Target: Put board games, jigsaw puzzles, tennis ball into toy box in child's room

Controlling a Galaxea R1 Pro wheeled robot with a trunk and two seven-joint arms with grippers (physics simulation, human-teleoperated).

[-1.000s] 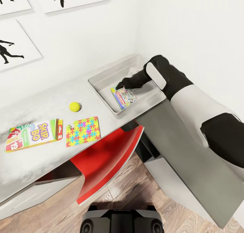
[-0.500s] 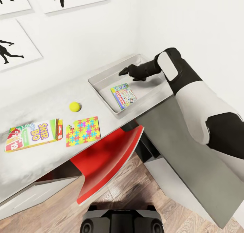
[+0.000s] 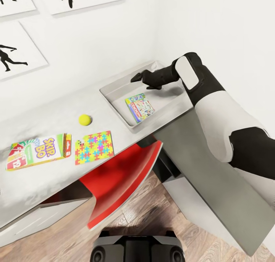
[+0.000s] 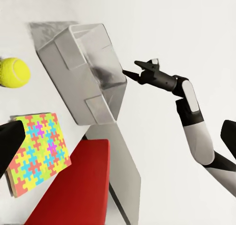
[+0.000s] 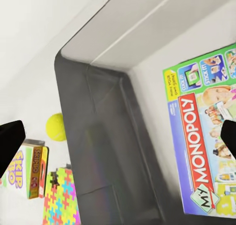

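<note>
One game [image 3: 139,107] lies flat in the box [image 3: 114,91]; my right gripper [image 3: 136,78] hovers above, spread, empty. Next the puzzle [image 3: 94,147] — thin, stiff, probably light; I would pinch an edge.

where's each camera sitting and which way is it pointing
Head: high on the robot, looking down over the table; right arm and base show.
Left wrist: near the left gripper, facing the toy box side-on; right gripper shows.
Right wrist: near the right gripper, looking down into the box at the Monopoly game.
All share the tennis ball.
</note>
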